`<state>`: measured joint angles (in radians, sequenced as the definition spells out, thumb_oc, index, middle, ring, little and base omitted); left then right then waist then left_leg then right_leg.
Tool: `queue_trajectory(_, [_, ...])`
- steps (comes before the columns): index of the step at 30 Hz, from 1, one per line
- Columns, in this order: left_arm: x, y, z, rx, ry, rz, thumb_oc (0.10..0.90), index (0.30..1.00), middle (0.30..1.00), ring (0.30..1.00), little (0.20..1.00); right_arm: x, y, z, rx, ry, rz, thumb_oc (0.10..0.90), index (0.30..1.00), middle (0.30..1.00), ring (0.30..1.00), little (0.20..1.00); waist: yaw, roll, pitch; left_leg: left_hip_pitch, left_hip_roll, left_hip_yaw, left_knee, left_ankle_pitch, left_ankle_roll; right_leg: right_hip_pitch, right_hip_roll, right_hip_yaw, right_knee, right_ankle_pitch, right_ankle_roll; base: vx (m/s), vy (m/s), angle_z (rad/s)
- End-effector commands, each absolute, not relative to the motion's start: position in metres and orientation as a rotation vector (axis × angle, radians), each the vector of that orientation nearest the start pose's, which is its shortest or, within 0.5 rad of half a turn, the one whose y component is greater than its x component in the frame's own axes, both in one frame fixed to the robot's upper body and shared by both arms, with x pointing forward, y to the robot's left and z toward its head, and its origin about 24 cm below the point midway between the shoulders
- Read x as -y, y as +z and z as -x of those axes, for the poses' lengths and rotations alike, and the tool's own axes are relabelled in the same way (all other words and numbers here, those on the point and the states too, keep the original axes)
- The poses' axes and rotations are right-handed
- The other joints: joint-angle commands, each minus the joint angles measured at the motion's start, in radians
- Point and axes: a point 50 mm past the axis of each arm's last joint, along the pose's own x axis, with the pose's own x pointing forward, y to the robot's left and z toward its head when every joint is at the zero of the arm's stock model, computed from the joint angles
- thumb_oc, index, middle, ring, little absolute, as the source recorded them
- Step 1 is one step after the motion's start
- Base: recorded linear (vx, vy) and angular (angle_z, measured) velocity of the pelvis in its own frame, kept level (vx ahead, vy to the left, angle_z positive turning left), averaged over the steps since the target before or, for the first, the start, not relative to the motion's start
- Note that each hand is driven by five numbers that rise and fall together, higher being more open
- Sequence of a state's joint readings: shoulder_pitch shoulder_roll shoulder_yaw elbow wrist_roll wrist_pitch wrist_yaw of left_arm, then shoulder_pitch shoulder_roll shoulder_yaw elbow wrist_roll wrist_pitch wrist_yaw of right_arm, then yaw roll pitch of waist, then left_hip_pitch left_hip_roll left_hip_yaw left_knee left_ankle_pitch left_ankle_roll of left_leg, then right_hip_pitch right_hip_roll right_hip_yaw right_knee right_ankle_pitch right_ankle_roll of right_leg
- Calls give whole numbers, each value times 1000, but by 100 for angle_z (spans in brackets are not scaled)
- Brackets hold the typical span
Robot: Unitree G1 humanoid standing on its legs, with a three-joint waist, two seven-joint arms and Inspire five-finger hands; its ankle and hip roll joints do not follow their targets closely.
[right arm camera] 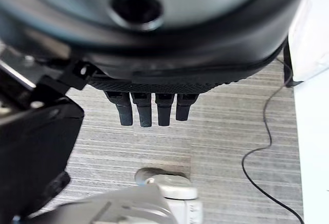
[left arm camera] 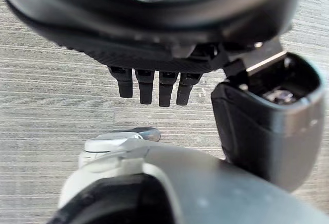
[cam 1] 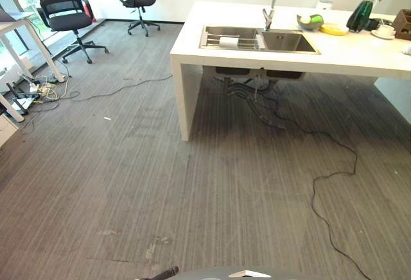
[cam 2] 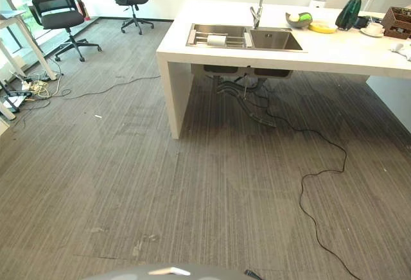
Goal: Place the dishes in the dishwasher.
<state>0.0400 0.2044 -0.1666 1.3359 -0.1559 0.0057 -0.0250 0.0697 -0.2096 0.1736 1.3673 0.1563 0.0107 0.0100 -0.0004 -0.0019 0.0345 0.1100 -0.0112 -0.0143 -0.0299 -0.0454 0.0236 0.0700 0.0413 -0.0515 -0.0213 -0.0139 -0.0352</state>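
Nothing loaded yet: left hand (left arm camera: 154,88) and right hand (right arm camera: 151,108) hang relaxed, empty; sink (cam 1: 257,39) far ahead, dishwasher unseen.

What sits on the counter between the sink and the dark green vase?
In the left eye view, between the sink and the green vase sit a bowl holding something green and a yellow item.
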Motion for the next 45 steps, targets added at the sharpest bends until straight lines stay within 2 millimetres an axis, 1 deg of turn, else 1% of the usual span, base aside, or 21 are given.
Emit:
queue_trajectory(1, [-197, -173, -78, -1309, 30, -85, 800, 900, 900, 900, 900, 225, -172, -51, -1401, -11, 247, 800, 900, 900, 900, 900, 9, -20, 29, 15, -34, -62, -57, 21, -33, 85, -31, 4, -66, -41, 97, 0, 0, 0])
queue_trajectory(3, [-198, -173, -77, -1315, 33, -87, 800, 900, 900, 900, 900, 230, -171, -55, -1393, 27, 329, 800, 900, 900, 900, 900, 11, -21, 28, 17, -33, -62, -57, 20, -34, 85, -31, 3, -66, -41, 97, 0, 0, 0])
queue_trajectory(4, [-198, -173, -77, -1315, 33, -87, 800, 900, 900, 900, 900, 230, -171, -55, -1393, 27, 329, 800, 900, 900, 900, 900, 11, -21, 28, 17, -33, -62, -57, 20, -34, 85, -31, 3, -66, -41, 97, 0, 0, 0])
queue_trajectory(5, [-200, -173, -75, -1323, 56, -74, 800, 900, 900, 900, 900, 231, -170, -61, -1370, 17, 333, 800, 900, 900, 900, 900, 13, -22, 27, 17, -33, -62, -57, 20, -35, 85, -30, 3, -66, -42, 98, 0, 0, 0])
queue_trajectory(8, [-201, -173, -73, -1332, 60, -79, 800, 900, 900, 900, 900, 230, -169, -64, -1359, 3, 315, 800, 900, 900, 900, 900, 12, -22, 27, 17, -32, -60, -57, 20, -35, 84, -30, 4, -66, -41, 98, 0, 0, 0])
queue_trajectory(11, [-200, -174, -71, -1338, 62, -77, 800, 900, 900, 900, 900, 228, -170, -61, -1367, -13, 297, 800, 900, 900, 900, 900, 9, -20, 25, 16, -31, -59, -57, 19, -36, 84, -30, 4, -66, -43, 98, 0, 0, 0])
queue_trajectory(13, [-201, -173, -74, -1326, 68, -92, 800, 900, 900, 900, 900, 230, -170, -61, -1365, -46, 275, 800, 900, 900, 900, 900, 7, -18, 26, 18, -30, -58, -57, 18, -37, 85, -30, 4, -66, -44, 98, 5, -6, -2])
queue_trajectory(15, [-202, -172, -78, -1305, 82, -104, 800, 900, 900, 900, 900, 228, -169, -65, -1344, -52, 267, 800, 900, 900, 900, 900, 7, -16, 28, 18, -29, -58, -57, 18, -37, 83, -30, 4, -66, -44, 98, 0, 0, 0])
queue_trajectory(16, [-202, -172, -78, -1305, 82, -104, 800, 900, 900, 900, 900, 228, -169, -65, -1344, -52, 267, 800, 900, 900, 900, 900, 7, -16, 28, 18, -29, -58, -57, 18, -37, 83, -30, 4, -66, -44, 98, 0, 0, 0])
queue_trajectory(18, [-201, -172, -78, -1302, 90, -97, 800, 900, 900, 900, 900, 228, -168, -71, -1318, -67, 249, 800, 900, 900, 900, 900, 7, -15, 30, 19, -29, -58, -57, 18, -38, 84, -30, 4, -66, -42, 97, 0, 0, 0])
queue_trajectory(26, [-197, -173, -79, -1297, 83, -74, 800, 900, 900, 900, 900, 224, -170, -66, -1331, -83, 200, 800, 900, 900, 900, 900, 1, -10, 38, 17, -25, -59, -57, 19, -40, 81, -26, 3, -66, -44, 93, 1, -4, 0])
queue_trajectory(27, [-198, -172, -80, -1293, 87, -74, 800, 900, 900, 900, 900, 225, -169, -68, -1325, -91, 192, 800, 900, 900, 900, 900, -1, -9, 41, 16, -24, -58, -57, 20, -41, 79, -25, 2, -66, -43, 91, 5, -32, -1])
queue_trajectory(33, [-198, -170, -90, -1259, 94, -81, 800, 900, 900, 900, 900, 230, -167, -77, -1291, -106, 202, 800, 900, 900, 900, 900, -5, 0, 65, 0, -18, -56, -57, 32, -48, 58, -25, -7, -50, -50, 84, -6, -44, 0])
queue_trajectory(37, [-199, -169, -92, -1251, 92, -86, 800, 900, 900, 900, 900, 231, -166, -79, -1286, -106, 208, 800, 900, 900, 900, 900, -5, 2, 72, -13, -15, -54, -38, 27, -51, 48, -25, -9, -37, -55, 80, 6, -43, 4])
queue_trajectory(38, [-199, -169, -94, -1245, 98, -84, 800, 900, 900, 900, 900, 234, -165, -83, -1274, -111, 213, 800, 900, 900, 900, 900, -4, 0, 80, -37, -16, -47, 27, 4, -55, 40, -26, -1, -25, -59, 76, 22, -50, 1])
queue_trajectory(40, [-199, -169, -94, -1245, 98, -84, 800, 900, 900, 900, 900, 234, -165, -83, -1274, -111, 213, 800, 900, 900, 900, 900, -4, 0, 80, -37, -16, -47, 27, 4, -55, 40, -26, -1, -25, -59, 76, 2, -58, 0])
queue_trajectory(41, [-201, -168, -97, -1229, 112, -71, 800, 900, 900, 900, 900, 237, -163, -89, -1253, -124, 207, 800, 900, 900, 900, 900, -2, -11, 104, -105, -29, -28, 181, -34, -71, 28, -33, 11, -9, -65, 70, -18, -66, 0])
queue_trajectory(42, [-201, -168, -97, -1229, 112, -71, 800, 900, 900, 900, 900, 237, -163, -89, -1253, -124, 207, 800, 900, 900, 900, 900, -2, -11, 104, -105, -29, -28, 181, -34, -71, 28, -33, 11, -9, -65, 70, -3, -237, 2])
queue_trajectory(43, [-201, -165, -110, -1186, 118, -61, 800, 900, 900, 900, 900, 238, -162, -90, -1249, -131, 204, 800, 900, 900, 900, 900, 9, -41, 149, -261, -10, 41, 503, 24, -106, 47, -50, 10, -10, -70, 57, 79, -250, -5])
queue_trajectory(44, [-200, -164, -111, -1180, 127, -49, 800, 900, 900, 900, 900, 240, -163, -86, -1270, -127, 218, 800, 900, 900, 900, 900, 25, -44, 169, -330, -13, 43, 603, 40, -104, 77, -50, 9, -26, -80, 49, 159, -266, 9])
queue_trajectory(45, [-200, -164, -111, -1178, 136, -36, 800, 900, 900, 900, 900, 241, -163, -86, -1276, -125, 229, 800, 900, 900, 900, 900, 27, -38, 170, -358, -16, 64, 561, 41, -99, 91, -47, 3, -35, -88, 49, 242, -97, 25])
